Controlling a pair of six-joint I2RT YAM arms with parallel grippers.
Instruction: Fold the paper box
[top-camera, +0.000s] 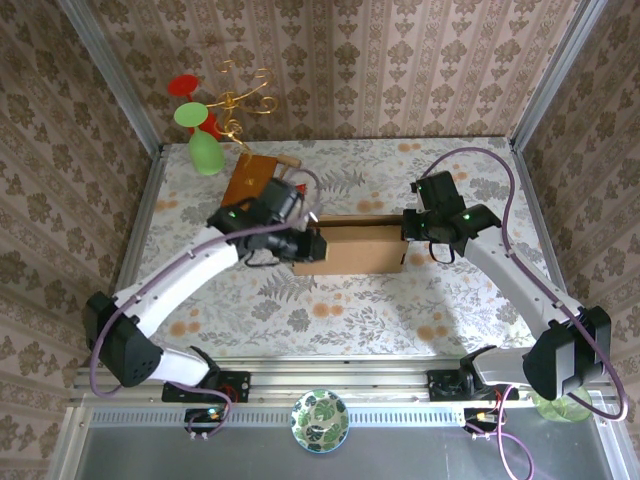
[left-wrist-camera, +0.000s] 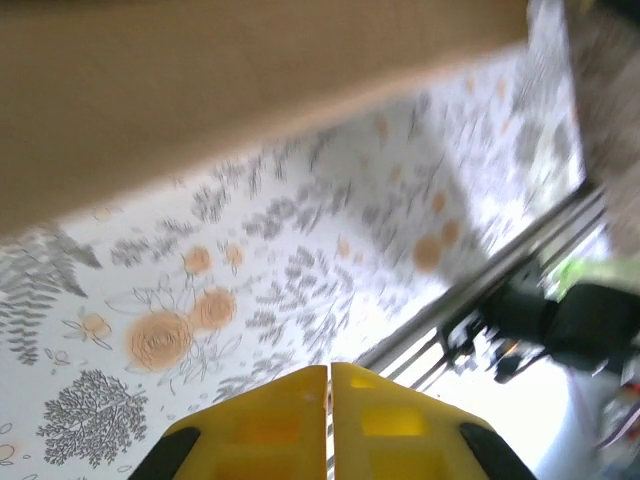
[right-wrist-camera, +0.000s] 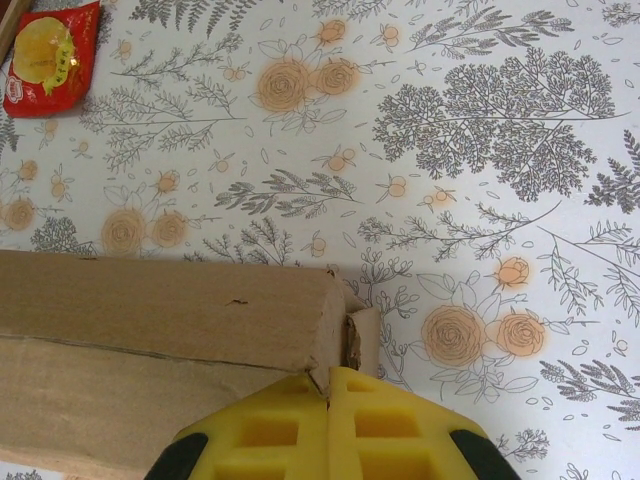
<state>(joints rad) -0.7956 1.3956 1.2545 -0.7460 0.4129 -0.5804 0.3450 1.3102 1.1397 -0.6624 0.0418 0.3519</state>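
So the paper box (top-camera: 358, 250) is plain brown corrugated cardboard, no print on it at all. It's already folded up into a long, low shape and is held by the right gripper roughly mid-table (top-camera: 300, 310) above the floral cover, long side running left to right in the overhead view, with one broad wall facing the near edge. The right wrist view gets one end of it (right-wrist-camera: 160, 310) up close: two long panels meet along a crease, and a small flap at the corner shows its raw fluted edge. The left wrist view only gives a blurry flat brown panel (left-wrist-camera: 200, 80) over the cloth.
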